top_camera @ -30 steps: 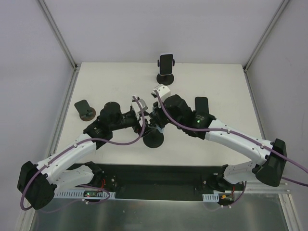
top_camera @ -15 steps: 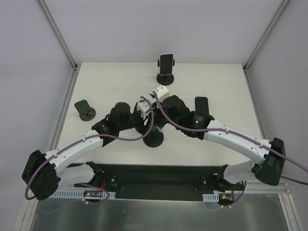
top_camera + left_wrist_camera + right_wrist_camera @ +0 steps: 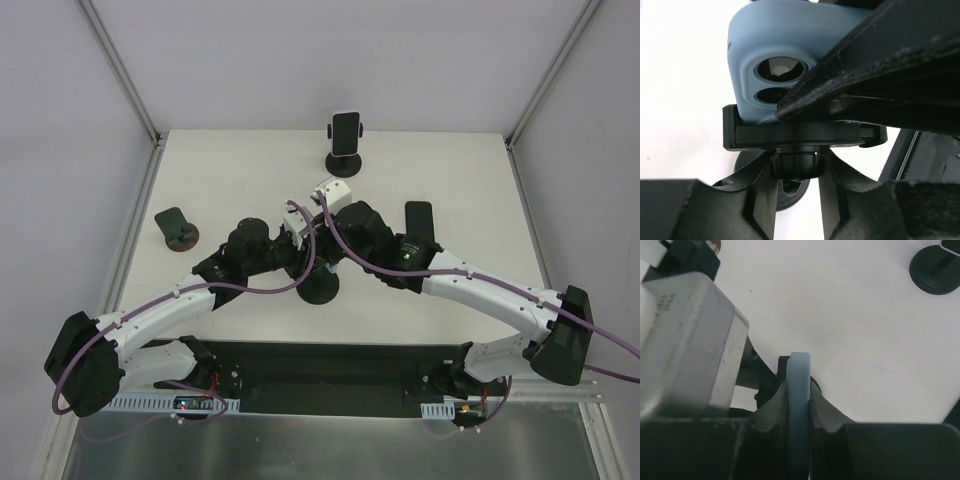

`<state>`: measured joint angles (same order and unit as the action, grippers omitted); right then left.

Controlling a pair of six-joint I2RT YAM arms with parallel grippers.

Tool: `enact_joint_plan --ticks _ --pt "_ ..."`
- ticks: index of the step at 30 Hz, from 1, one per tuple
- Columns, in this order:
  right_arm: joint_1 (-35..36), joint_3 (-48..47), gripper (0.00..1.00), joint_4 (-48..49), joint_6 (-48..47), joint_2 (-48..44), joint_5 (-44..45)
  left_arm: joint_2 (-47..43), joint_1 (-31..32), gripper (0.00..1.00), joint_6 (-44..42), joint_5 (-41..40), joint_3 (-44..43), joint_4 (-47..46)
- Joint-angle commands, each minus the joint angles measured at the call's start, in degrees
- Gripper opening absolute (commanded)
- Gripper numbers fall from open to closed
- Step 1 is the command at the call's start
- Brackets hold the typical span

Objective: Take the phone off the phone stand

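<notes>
Blue-cased phone (image 3: 772,55) is sitting in the cradle of the phone stand (image 3: 795,136) at the middle of the worktop (image 3: 230,170), with its camera lenses facing the left wrist view. The right gripper (image 3: 799,390) is pinching the phone by its thin edge, jaws narrow, with the blue edge showing between them. The left gripper (image 3: 797,167) is sitting low behind the stand, jaws narrow on the black neck knob under the cradle. Both fingers (image 3: 762,202) are looking to be in contact with the knob. It's crowded: both wrists are meeting over the one stand, and a right finger is crossing the upper right of the phone's back in the left wrist view. A grey block (image 3: 685,340) is sitting just beside the phone in the right wrist view. Purple cables (image 3: 240,289) are looping along both arms. A second stand (image 3: 344,163) is holding a second phone (image 3: 346,130) upright near the far edge, well apart. A flat phone (image 3: 418,222), dark, is lying on the worktop just beside the right arm. A small stand (image 3: 176,230) is sitting off to the left, apart from the left arm. A green light (image 3: 411,256) is glowing on the right arm.
</notes>
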<state>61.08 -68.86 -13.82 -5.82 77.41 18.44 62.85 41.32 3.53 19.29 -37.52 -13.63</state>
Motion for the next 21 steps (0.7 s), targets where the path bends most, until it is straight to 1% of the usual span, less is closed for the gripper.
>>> enact_joint_plan --ticks 1,6,7,10,12,14,15,17,21 --pt "1.1 1.1 0.01 -0.8 2.0 -1.3 -1.7 -1.6 0.0 0.00 0.2 -3.4 0.8 -5.0" --pt "1.1 2.6 0.01 -4.5 2.8 -3.8 -2.7 -2.5 -0.1 0.00 1.7 -8.7 1.6 -4.8" --pt "1.2 2.4 0.01 -7.1 3.2 -4.0 -3.4 -2.5 -0.1 0.00 2.2 -11.7 1.4 -4.3" --pt "1.6 2.1 0.01 -12.4 3.9 -5.0 -3.5 -2.6 -1.5 0.00 5.2 -16.5 0.5 -1.3" --pt "2.3 2.3 0.01 -15.7 4.3 -5.3 -3.5 -2.6 -5.4 0.00 9.9 -16.6 0.5 -0.2" --pt "2.9 2.6 0.01 -17.9 5.2 -5.3 -3.4 -2.2 -8.3 0.00 12.8 -15.3 0.0 0.4" --pt "3.3 2.9 0.01 -19.0 5.4 -5.6 -3.2 -2.2 -9.5 0.00 12.8 -15.7 -0.4 1.7" --pt "3.3 4.4 0.01 -20.5 5.6 -6.3 -3.0 -2.5 -9.9 0.00 12.5 -17.5 -1.4 3.1" --pt "3.3 6.9 0.01 -21.9 8.4 -7.8 -3.8 -2.3 -11.5 0.00 13.5 -17.3 -1.9 4.8"
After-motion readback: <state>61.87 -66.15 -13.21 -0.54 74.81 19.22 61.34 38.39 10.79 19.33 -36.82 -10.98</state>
